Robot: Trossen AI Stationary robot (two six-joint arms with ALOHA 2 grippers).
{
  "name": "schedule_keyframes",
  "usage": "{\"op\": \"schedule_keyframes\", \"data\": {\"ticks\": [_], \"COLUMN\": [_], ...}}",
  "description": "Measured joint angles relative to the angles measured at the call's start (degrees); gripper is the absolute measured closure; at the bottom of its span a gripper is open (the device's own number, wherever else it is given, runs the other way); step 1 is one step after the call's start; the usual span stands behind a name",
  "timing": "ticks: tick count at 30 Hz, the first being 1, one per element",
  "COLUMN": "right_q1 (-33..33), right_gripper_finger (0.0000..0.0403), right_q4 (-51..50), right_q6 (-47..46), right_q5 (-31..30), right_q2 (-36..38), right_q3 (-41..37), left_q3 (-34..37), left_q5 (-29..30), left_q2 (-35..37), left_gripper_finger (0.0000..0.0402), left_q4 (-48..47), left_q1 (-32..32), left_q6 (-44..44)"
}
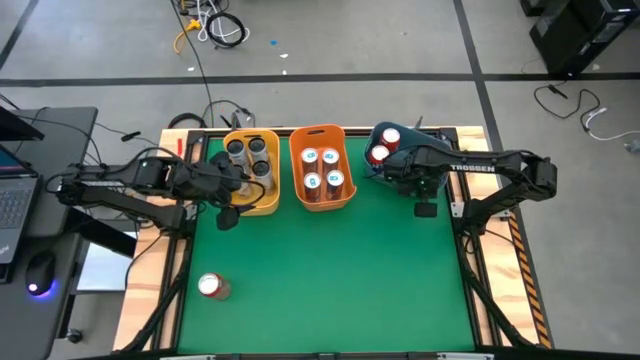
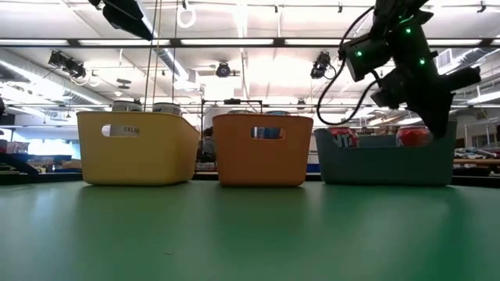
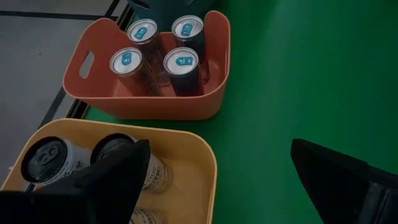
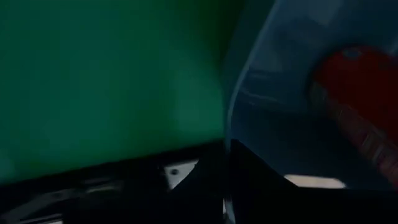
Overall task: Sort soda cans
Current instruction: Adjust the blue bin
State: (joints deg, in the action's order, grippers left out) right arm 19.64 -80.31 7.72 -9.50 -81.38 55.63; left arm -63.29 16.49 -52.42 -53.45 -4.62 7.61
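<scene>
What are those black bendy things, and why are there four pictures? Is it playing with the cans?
They are two robot arms, each ending in a pincer. One camera looks down from above, one peeks along the table, and one rides on each wrist. On the green table stand three bins: a yellow bin with grey-topped cans, an orange bin with four blue-marked cans, and a blue bin with red cans. One red can lies alone on the table near the front. The left pincer is open over the yellow bin's edge, holding nothing. The right pincer is shut on the blue bin's rim, holding the bin's wall.
</scene>
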Motion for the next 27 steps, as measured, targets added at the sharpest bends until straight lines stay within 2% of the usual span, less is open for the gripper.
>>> {"op": "schedule_keyframes", "data": {"ticks": [4,13,20,27], "right_q1": [-1.38,-2.8,-2.63,-2.76], "right_gripper_finger": [0.0394,0.0398,0.0384,0.0383], "right_q4": [2.89,14.42,23.78,32.31], "right_q6": [-0.26,-1.19,-0.91,-0.65], "right_q5": [4.51,9.59,9.71,9.93], "right_q2": [0.0,-0.02,-0.93,-6.09], "right_q3": [2.52,8.61,8.73,8.8], "left_q3": [-0.01,0.0,0.0,-0.01], "left_q5": [0.0,0.0,0.0,0.0], "left_q2": [0.0,0.0,0.0,0.0], "left_gripper_finger": [0.0007,0.0007,0.0007,0.0007], "left_q4": [0.0,-0.02,-0.04,-0.02], "left_q1": [0.0,0.0,0.0,0.0], "left_q6": [0.05,0.14,0.16,0.51]}}
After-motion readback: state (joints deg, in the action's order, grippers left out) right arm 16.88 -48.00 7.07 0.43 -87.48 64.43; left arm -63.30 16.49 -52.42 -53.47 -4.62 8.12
